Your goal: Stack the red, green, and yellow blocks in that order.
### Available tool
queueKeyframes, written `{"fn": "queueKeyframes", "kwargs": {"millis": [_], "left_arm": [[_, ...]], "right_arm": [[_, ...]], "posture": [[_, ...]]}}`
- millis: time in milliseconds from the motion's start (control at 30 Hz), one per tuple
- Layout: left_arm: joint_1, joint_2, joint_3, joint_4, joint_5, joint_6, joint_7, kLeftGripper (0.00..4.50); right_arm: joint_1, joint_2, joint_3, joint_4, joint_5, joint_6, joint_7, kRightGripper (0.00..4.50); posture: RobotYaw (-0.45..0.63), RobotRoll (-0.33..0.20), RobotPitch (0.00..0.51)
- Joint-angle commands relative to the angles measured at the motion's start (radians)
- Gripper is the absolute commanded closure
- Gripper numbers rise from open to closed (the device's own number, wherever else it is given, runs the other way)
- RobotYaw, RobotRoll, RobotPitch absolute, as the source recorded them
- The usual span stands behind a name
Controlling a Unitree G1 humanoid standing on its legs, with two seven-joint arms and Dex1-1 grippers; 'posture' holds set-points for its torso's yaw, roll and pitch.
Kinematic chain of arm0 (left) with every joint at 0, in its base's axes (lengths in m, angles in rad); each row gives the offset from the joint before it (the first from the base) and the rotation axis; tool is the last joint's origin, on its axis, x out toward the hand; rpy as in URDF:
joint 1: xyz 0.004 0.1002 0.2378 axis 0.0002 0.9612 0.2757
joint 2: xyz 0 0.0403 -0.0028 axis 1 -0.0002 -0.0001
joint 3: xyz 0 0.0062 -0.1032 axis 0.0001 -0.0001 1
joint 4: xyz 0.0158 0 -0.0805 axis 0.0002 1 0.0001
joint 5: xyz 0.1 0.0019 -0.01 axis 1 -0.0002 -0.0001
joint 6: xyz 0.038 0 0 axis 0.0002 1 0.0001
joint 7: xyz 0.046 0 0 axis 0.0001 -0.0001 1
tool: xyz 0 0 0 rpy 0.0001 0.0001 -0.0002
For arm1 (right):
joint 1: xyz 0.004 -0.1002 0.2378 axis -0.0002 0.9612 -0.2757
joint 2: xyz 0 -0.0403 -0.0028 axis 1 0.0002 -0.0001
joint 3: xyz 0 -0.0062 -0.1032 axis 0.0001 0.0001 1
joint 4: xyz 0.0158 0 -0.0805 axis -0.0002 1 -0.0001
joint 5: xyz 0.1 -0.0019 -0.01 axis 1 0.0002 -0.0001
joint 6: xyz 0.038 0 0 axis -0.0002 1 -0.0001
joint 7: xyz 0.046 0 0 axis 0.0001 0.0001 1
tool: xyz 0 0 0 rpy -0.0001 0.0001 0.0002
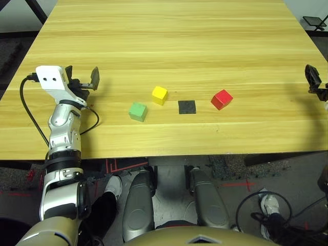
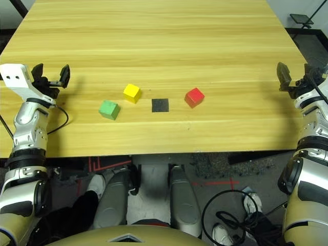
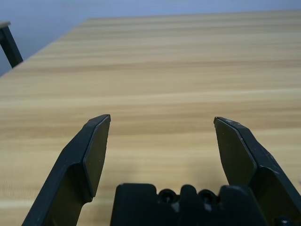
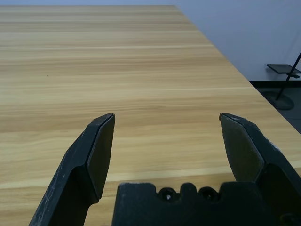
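Three small cubes lie apart near the front of the wooden table (image 1: 169, 41). The green block (image 1: 138, 111) is leftmost, the yellow block (image 1: 159, 95) sits just behind and to its right, and the red block (image 1: 221, 99) lies further right. My left gripper (image 1: 82, 78) hovers open over the table's left edge, well left of the green block, with nothing between its fingers (image 3: 96, 153). Over the right edge, far right of the red block, my right gripper (image 2: 293, 77) stands open and empty as well.
A flat black square patch (image 1: 187, 106) lies on the table between the yellow and red blocks. A black cable (image 1: 31, 115) hangs from my left wrist over the table's left edge. The back half of the table is bare wood.
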Motion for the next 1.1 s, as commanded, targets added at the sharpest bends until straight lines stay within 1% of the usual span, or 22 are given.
{"fn": "queueKeyframes", "kwargs": {"millis": [33, 100, 200, 333, 400, 467, 500, 600, 733, 833, 900, 1000, 1100], "left_arm": [[0.033, 0.013, 0.013, -0.033, -0.016, 0.026, -0.005, 0.02], [0.049, 0.018, 0.014, -0.042, -0.028, 0.041, -0.024, 0.02], [0.046, 0.047, 0.011, -0.106, -0.112, 0.114, -0.132, 0.02], [0.023, 0.168, -0.059, -0.232, -0.217, 0.265, -0.398, 0.02], [0.002, 0.229, -0.082, -0.291, -0.26, 0.32, -0.5, 0.02], [-0.024, 0.285, -0.109, -0.346, -0.299, 0.377, -0.593, 0.02], [-0.032, 0.307, -0.121, -0.374, -0.323, 0.408, -0.636, 0.02], [-0.055, 0.346, -0.169, -0.446, -0.364, 0.48, -0.722, 0.02], [-0.074, 0.372, -0.25, -0.508, -0.352, 0.538, -0.791, 0.02], [-0.078, 0.376, -0.293, -0.572, -0.367, 0.619, -0.794, 0.02], [-0.071, 0.375, -0.305, -0.597, -0.364, 0.636, -0.794, 0.02], [-0.062, 0.363, -0.309, -0.62, -0.36, 0.644, -0.778, 0.02], [-0.052, 0.359, -0.304, -0.633, -0.359, 0.653, -0.76, 0.02]], "right_arm": [[-0.004, -0.007, 0.007, 0.022, -0.02, 0.007, 0.009, 0.0], [-0.003, -0.005, 0.023, 0.021, -0.032, 0.007, 0.025, 0.0], [-0.024, 0.006, 0.053, -0.027, -0.034, 0.05, 0.114, 0.0], [-0.059, 0.001, 0.199, -0.195, -0.054, 0.171, 0.442, 0.0], [-0.081, -0.013, 0.273, -0.261, -0.068, 0.218, 0.589, 0.0], [-0.106, -0.027, 0.344, -0.297, -0.09, 0.237, 0.73, 0.0], [-0.116, -0.03, 0.373, -0.309, -0.098, 0.24, 0.79, 0.0], [-0.159, -0.026, 0.457, -0.303, -0.126, 0.205, 0.917, 0.0], [-0.241, -0.011, 0.606, -0.217, -0.163, 0.075, 0.946, 0.0], [-0.328, 0.008, 0.721, -0.13, -0.212, -0.052, 0.946, 0.0], [-0.369, 0.021, 0.78, -0.081, -0.24, -0.121, 0.946, 0.0], [-0.413, 0.047, 0.838, -0.017, -0.28, -0.203, 0.946, 0.0], [-0.438, 0.084, 0.86, 0.027, -0.302, -0.257, 0.946, 0.0]], "posture": [[0.01, -0.071, 0.257], [0.02, -0.069, 0.265], [0.03, -0.064, 0.276], [0.04, -0.065, 0.274], [0.07, -0.077, 0.269], [0.08, -0.084, 0.271], [0.09, -0.086, 0.262], [0.11, -0.078, 0.253], [0.16, -0.07, 0.234], [0.2, -0.065, 0.222], [0.22, -0.064, 0.216], [0.23, -0.064, 0.215], [0.26, -0.059, 0.214]]}}
